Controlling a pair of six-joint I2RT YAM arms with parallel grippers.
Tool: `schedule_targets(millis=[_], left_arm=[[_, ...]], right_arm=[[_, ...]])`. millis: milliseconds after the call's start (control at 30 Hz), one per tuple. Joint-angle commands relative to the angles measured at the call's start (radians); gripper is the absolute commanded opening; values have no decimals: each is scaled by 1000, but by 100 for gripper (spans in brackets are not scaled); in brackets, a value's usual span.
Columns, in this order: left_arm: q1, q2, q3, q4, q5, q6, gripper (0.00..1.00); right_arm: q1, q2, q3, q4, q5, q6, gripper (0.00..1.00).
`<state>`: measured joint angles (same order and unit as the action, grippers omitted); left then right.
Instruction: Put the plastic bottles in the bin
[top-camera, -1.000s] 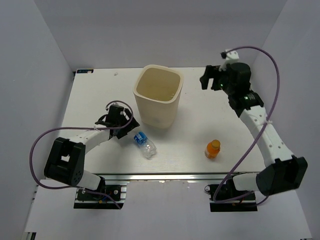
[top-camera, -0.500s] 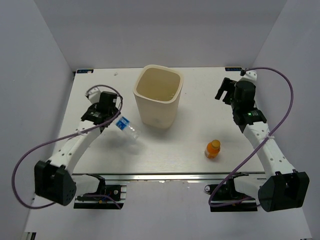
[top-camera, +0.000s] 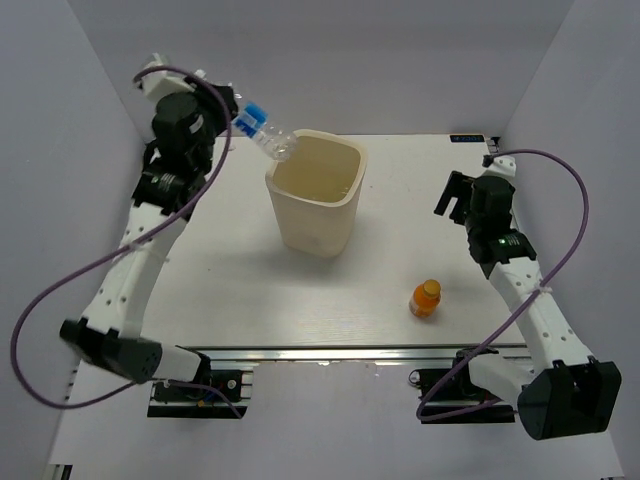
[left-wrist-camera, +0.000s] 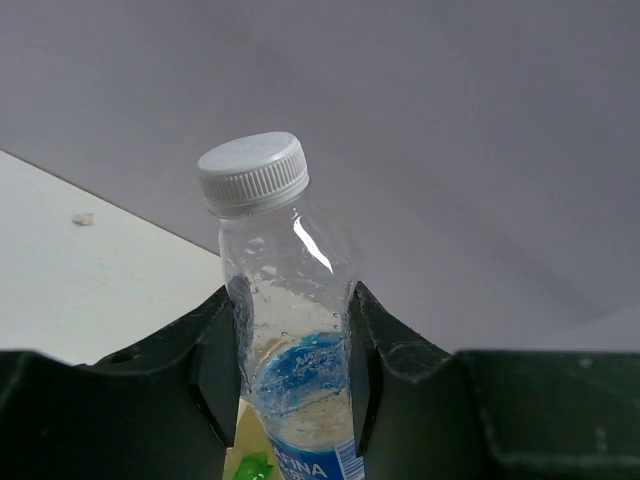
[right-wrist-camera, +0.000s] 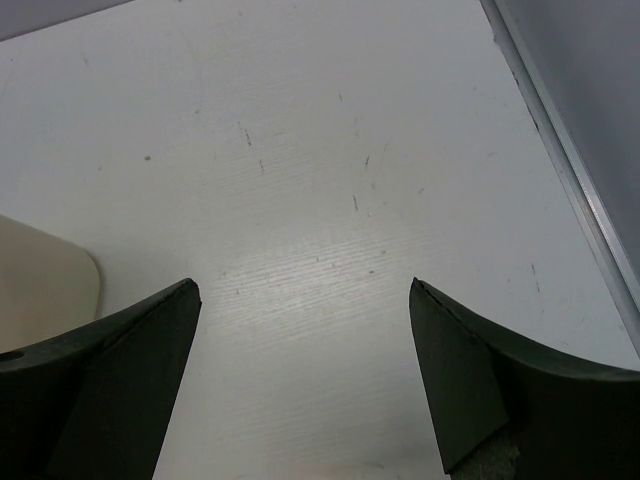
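Note:
My left gripper (top-camera: 243, 122) is shut on a clear plastic bottle (top-camera: 268, 136) with a blue label, held high over the back left rim of the cream bin (top-camera: 310, 225). The bottle tilts, its base end toward the bin's opening. In the left wrist view the bottle (left-wrist-camera: 285, 290) sits pinched between both fingers (left-wrist-camera: 218, 355), cap pointing up. A bit of green (left-wrist-camera: 250, 466) shows below it against cream. A short orange bottle (top-camera: 426, 298) stands on the table at front right. My right gripper (top-camera: 455, 196) hovers open and empty over bare table (right-wrist-camera: 302, 285).
The white table (top-camera: 200, 290) is walled by grey panels at the left, back and right. A metal rail (right-wrist-camera: 560, 170) runs along the table's right edge. A corner of the bin (right-wrist-camera: 40, 285) shows at the left of the right wrist view.
My left gripper closed on the blue-label bottle on the table, then carried it up and back to the bin's rim. The right arm drew back toward the right.

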<state>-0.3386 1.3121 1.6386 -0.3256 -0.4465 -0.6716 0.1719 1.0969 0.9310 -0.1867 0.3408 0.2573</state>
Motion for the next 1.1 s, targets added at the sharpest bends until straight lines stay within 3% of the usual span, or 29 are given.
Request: schedule_targets(millis=[0, 100, 167, 200, 233, 333, 467, 633, 767, 800, 867, 967, 1067], left_arm=[[-43, 152, 79, 5, 146, 81, 19], [-101, 223, 133, 14, 166, 121, 24], [-132, 237, 118, 20, 147, 135, 33], [-154, 239, 101, 31, 143, 139, 42], [-161, 237, 81, 57, 143, 142, 67], [-174, 249, 70, 53, 160, 155, 98], [-191, 274, 173, 16, 160, 230, 98], [-189, 292, 339, -100, -29, 306, 98], [-160, 224, 283, -112, -175, 339, 98], [-128, 161, 110, -39, -204, 333, 98], [-64, 106, 0, -23, -163, 261, 98], [142, 13, -216, -6, -66, 132, 98], [191, -66, -413, 34, -83, 87, 98]], right_arm=[[0, -81, -6, -92, -3, 30, 89], [14, -127, 3, -192, -34, 36, 89], [26, -157, 2, -298, -33, 62, 89], [31, -166, -4, -327, -39, 66, 89], [34, -176, -11, -347, -74, 65, 89], [93, -200, -17, -427, -175, 39, 89], [263, -141, 29, -574, -39, 78, 89], [305, -91, 32, -681, -22, 175, 89], [314, -65, -50, -689, -26, 224, 89], [314, -54, -67, -672, -13, 233, 89], [316, 4, -83, -680, -26, 255, 89], [322, 50, -124, -656, -62, 286, 89], [322, 64, -162, -590, -68, 298, 89]])
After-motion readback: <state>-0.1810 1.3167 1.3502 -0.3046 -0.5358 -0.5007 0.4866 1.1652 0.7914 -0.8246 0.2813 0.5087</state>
